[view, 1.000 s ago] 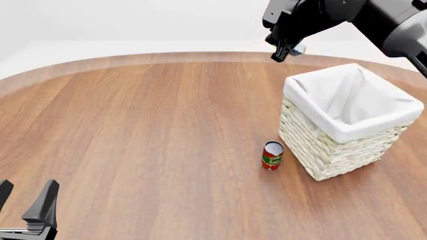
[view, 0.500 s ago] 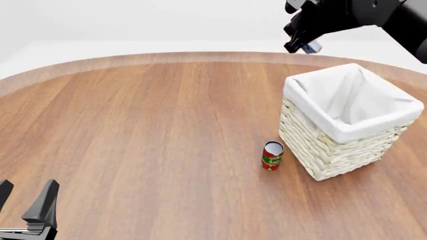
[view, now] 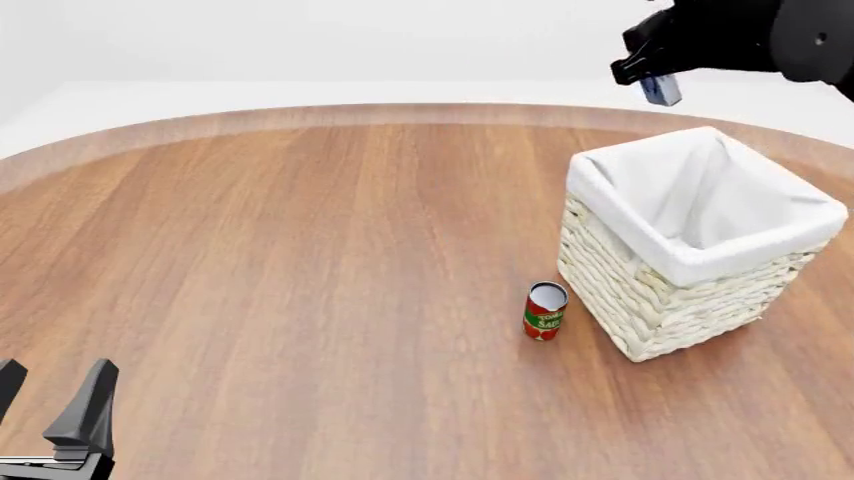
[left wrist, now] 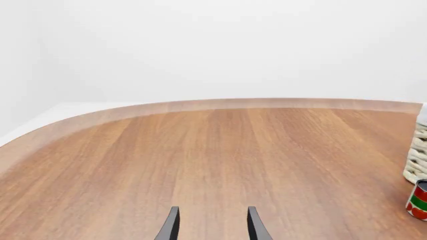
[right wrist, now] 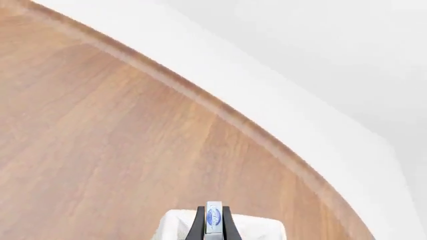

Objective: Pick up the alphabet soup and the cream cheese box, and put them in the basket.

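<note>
The cream cheese box (view: 659,90), a tiny oblong white box with a blue oval mark, was seen held in the air at the upper right of the front view, above the far corner of the basket (view: 654,300) and clear of its rim. It was gripped by the right gripper (view: 651,80), whose dark fingers (right wrist: 198,226) were closed narrowly against both sides of the box (right wrist: 213,221); in the right wrist view the blue oval was shown between them, with a corner of the white cloth lining (right wrist: 180,226) just beyond.

The basket, large, square and woven of cream-white wicker with white cloth folded over its rim, was placed at the right of the front view on the round brown wooden table (view: 267,280). Nothing could be made out in the visible part of its lining. A small red and green can (view: 545,311) with a pale top was stood upright just beside the basket's left wall, apparently not touching it.

The left gripper (view: 47,410) was seen low in the lower left corner of the front view, its black fingers (left wrist: 171,226) spread apart with nothing between them. The alphabet soup could not be found in any view.
</note>
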